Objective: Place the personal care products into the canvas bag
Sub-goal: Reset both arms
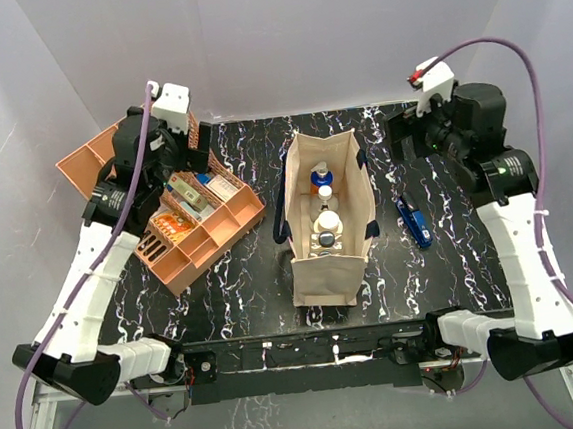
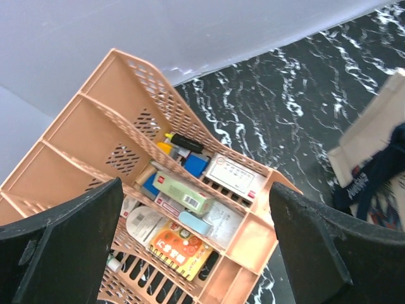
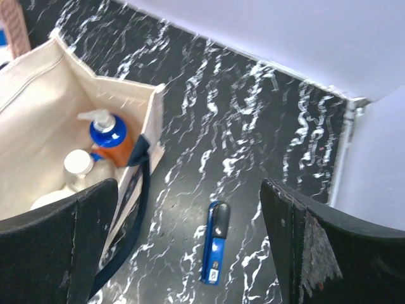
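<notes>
The cream canvas bag stands upright mid-table with its navy handles hanging down its sides. Inside it stand personal care products: an orange pump bottle with a blue top and white-capped bottles. In the right wrist view the bag holds the pump bottle and a white-capped bottle. My right gripper hangs open and empty to the right of the bag. My left gripper is open and empty above the orange tray. The bag's corner shows at the right edge there.
The orange perforated tray left of the bag holds small colourful boxes and packets. Another tray section leans at the back left. A slim blue flat object lies on the black marbled table right of the bag. White walls enclose the table.
</notes>
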Action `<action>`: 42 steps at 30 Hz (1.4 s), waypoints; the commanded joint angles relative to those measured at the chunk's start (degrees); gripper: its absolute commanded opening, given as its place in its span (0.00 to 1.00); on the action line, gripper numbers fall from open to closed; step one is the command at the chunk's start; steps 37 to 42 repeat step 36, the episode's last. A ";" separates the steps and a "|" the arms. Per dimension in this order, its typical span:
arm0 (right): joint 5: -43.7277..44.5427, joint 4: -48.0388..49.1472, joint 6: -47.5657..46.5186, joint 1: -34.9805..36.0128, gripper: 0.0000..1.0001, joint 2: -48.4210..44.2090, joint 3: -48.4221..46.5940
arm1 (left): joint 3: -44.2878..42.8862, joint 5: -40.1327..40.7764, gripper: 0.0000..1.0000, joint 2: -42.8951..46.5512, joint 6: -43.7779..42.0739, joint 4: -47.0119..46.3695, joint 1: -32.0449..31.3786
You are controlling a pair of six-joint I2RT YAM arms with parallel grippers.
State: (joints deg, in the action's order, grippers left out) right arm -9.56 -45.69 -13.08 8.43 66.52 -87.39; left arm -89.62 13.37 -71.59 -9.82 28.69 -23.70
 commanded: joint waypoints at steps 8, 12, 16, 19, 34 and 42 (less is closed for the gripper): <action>-1.41 11.55 3.22 -11.33 0.99 -7.30 1.78 | 12.73 -5.08 0.97 10.71 6.99 -12.86 11.73; -1.69 12.39 4.35 -14.62 0.99 -9.66 2.42 | 11.87 -7.22 0.97 10.73 5.15 -11.17 12.93; -2.12 12.56 4.56 -15.79 0.99 -11.26 4.09 | 9.42 -8.01 0.97 10.07 4.25 -8.96 13.66; -1.84 12.87 4.21 -15.83 0.99 -11.80 5.50 | 8.00 -8.58 0.97 9.63 4.61 -7.70 14.42; -2.07 13.16 4.64 -17.26 0.99 -12.43 7.87 | 8.06 -10.73 0.97 9.03 5.47 -6.12 14.65; -2.52 13.16 4.69 -17.31 0.99 -12.35 7.87 | 8.38 -10.73 0.97 8.93 5.53 -6.29 14.65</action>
